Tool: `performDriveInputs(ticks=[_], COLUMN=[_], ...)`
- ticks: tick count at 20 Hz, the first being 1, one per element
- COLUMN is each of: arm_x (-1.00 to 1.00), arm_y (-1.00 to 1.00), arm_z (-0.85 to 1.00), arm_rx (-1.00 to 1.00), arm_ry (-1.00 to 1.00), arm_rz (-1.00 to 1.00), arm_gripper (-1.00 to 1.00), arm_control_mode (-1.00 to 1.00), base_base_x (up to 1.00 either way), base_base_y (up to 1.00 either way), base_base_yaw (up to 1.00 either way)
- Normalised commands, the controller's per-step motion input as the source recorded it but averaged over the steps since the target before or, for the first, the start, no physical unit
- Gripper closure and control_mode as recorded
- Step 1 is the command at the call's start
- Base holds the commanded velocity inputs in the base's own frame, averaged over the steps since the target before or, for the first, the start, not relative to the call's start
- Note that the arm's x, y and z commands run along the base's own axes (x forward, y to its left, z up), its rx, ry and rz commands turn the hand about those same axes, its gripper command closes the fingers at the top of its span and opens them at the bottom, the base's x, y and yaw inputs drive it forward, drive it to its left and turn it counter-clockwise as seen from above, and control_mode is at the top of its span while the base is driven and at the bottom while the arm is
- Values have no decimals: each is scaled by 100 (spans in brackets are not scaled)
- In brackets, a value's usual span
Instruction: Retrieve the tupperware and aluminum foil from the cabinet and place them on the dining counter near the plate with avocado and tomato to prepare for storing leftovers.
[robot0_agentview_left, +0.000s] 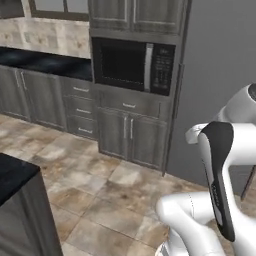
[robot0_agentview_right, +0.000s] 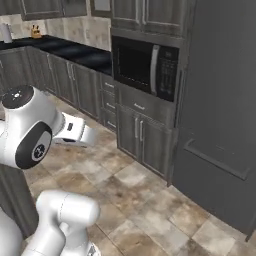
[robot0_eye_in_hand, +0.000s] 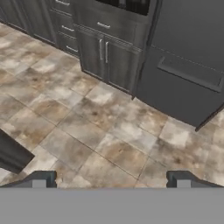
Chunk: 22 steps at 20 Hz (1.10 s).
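My gripper (robot0_eye_in_hand: 110, 179) is open, its two dark fingertips (robot0_eye_in_hand: 39, 179) far apart over bare tiled floor with nothing between them. The white arm (robot0_agentview_right: 30, 130) is folded close to the base, and the hand (robot0_agentview_right: 76, 132) points out and down toward the floor. A corner of the dining counter (robot0_agentview_left: 14, 174), with a black top and grey side, stands at the lower left of the left base view. It appears again as a dark slab (robot0_eye_in_hand: 12, 155) at the left edge of the hand view. The tupperware, the aluminum foil, the cabinet and the plate with avocado and tomato are out of view.
Ahead is a wall of dark grey door cabinets (robot0_agentview_left: 131, 135) with a built-in microwave (robot0_agentview_left: 134, 65) above them. A tall flat grey fridge front (robot0_agentview_right: 220, 110) stands to their right. A long black counter (robot0_agentview_right: 75, 50) runs off to the left. Beige floor tiles (robot0_agentview_left: 115, 195) lie between.
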Motion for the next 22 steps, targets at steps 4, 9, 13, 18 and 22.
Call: performDriveInputs(ticks=[4, 9, 13, 18, 22], arm_x=[0, 0, 0, 0, 0], arm_y=[0, 0, 0, 0, 0], arm_z=[0, 0, 0, 0, 0], arm_rx=[0, 0, 0, 0, 0], arm_ry=[0, 0, 0, 0, 0], arm_rz=[0, 0, 0, 0, 0], arm_gripper=[-100, -100, -100, -100, -100], arm_control_mode=[100, 100, 100, 100, 100], base_base_x=[100, 100, 100, 100, 100], base_base_y=[-15, -13, -14, -32, -46], base_base_yaw=[63, 65, 64, 56, 48])
